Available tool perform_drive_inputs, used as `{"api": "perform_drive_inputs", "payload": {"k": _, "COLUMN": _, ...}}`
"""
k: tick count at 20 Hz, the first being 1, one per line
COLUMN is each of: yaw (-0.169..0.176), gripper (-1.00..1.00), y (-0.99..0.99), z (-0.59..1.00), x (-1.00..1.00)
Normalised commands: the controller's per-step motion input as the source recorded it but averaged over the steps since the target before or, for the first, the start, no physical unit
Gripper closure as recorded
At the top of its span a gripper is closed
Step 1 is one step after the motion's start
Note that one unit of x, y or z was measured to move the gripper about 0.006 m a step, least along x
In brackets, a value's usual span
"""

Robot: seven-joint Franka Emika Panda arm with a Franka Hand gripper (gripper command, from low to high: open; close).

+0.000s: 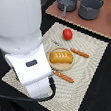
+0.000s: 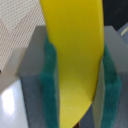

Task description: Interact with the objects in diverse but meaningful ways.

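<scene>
Yellow banana [image 2: 75,60] lengthwise between fingers [image 2: 50,95]

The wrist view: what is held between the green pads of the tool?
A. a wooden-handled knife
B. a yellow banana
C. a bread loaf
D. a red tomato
B. In the wrist view the yellow banana sits clamped between the green pads of the tool, while the tomato lies on the mat and the bread loaf on a round plate in the exterior view.
</scene>
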Motion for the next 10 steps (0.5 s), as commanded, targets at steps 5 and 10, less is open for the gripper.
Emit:
{"api": "perform_drive_inputs", "payload": {"k": 5, "yaw": -0.092, "gripper": 1.0, "y": 0.01, "z": 0.0, "x": -0.26}}
{"api": "perform_drive_inputs", "payload": {"k": 10, "yaw": -0.019, "gripper": 1.0, "y": 0.09, "z": 0.07, "x": -0.9}}
